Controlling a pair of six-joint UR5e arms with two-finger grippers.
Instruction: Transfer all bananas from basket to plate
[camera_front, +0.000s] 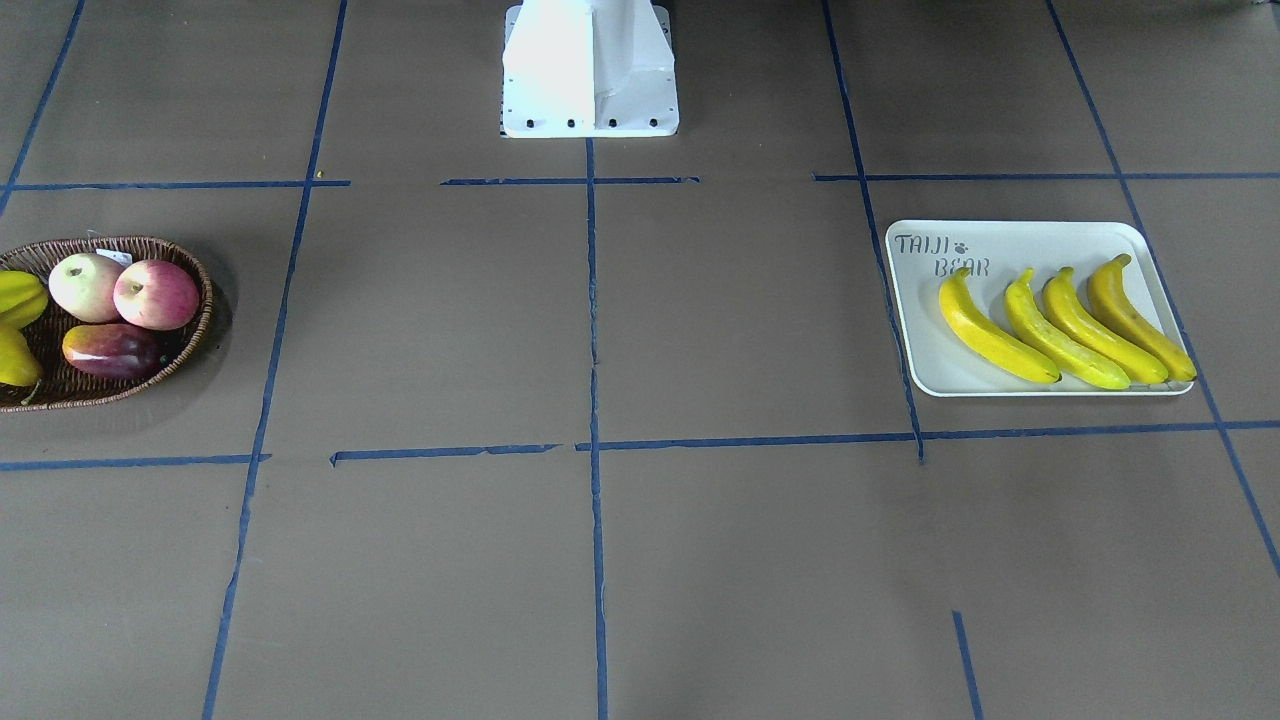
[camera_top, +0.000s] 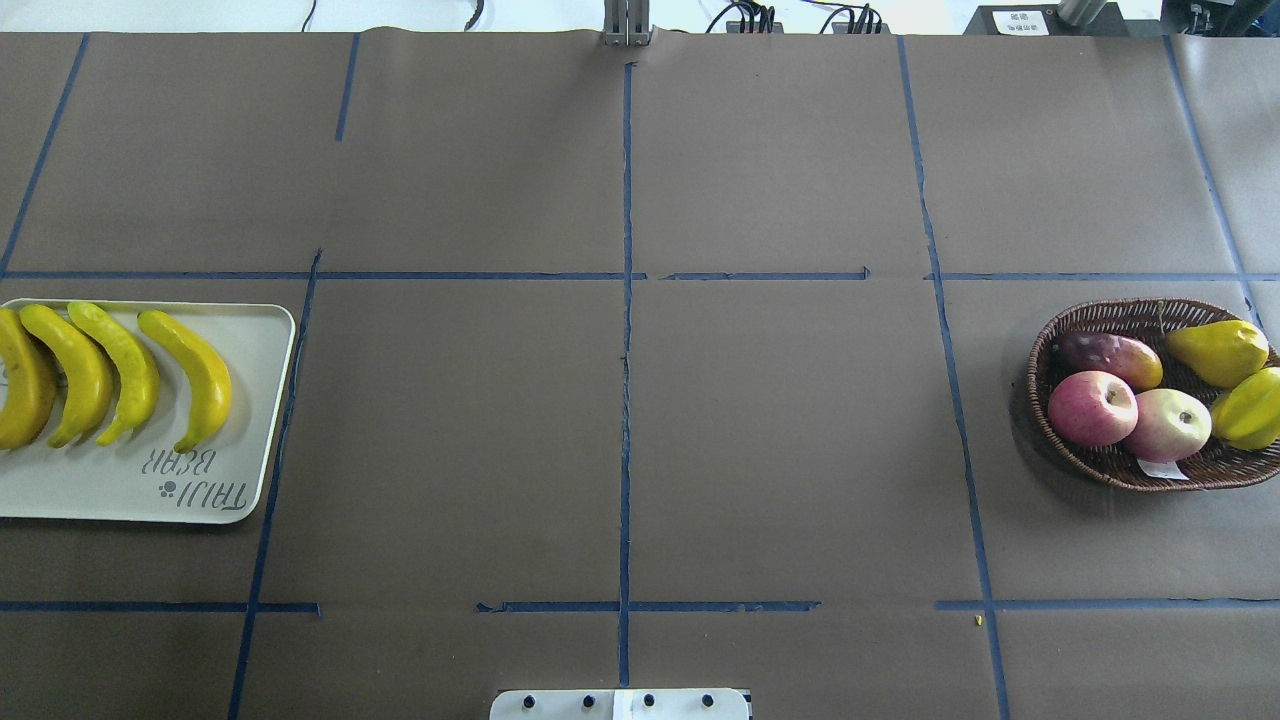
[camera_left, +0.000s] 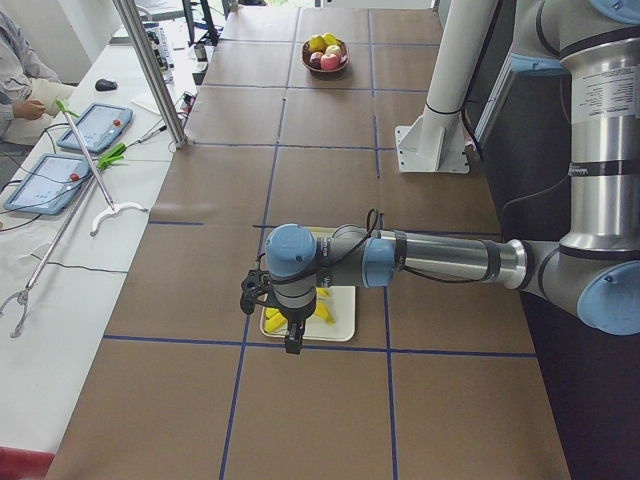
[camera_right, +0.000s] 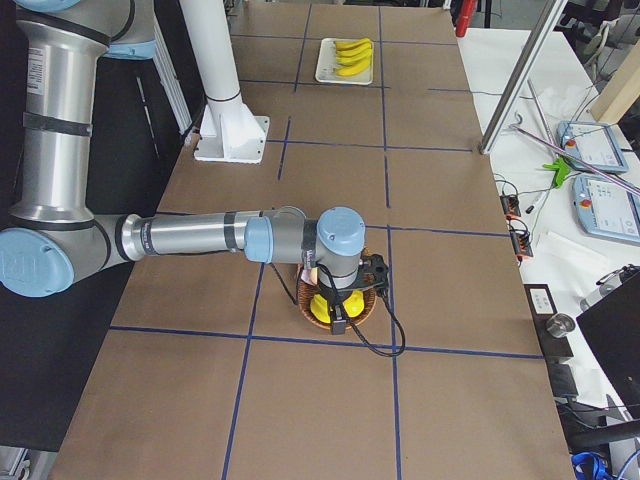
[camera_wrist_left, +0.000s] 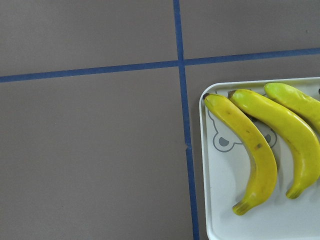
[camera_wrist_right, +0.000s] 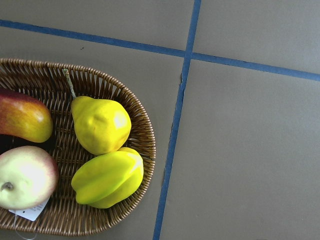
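Four curved yellow bananas (camera_front: 1060, 345) are laid on the off-white rectangular tray (camera_front: 1040, 245); how wide the left gripper (camera_left: 291, 340) and right gripper (camera_right: 337, 318) stand cannot be told; the ridged yellow starfruit (camera_wrist_right: 107, 177) in the brown wicker basket (camera_wrist_right: 145, 135) could be mistaken for a banana.

Robotics lab: tape-gridded table (camera_top: 800, 450), teach pendants (camera_left: 95, 127) on white side bench (camera_left: 80, 290), person (camera_left: 20, 80) alongside.

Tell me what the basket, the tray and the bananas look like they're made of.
Basket: woven wicker or rattan, matte; interlaced strands and a braided rim show.
Tray: probably plastic or melamine, off-white, smooth, with a moulded raised rim and a printed bear.
Bananas: possibly plastic or foam replicas, given the uniform waxy yellow skin; real fruit can't be ruled out.
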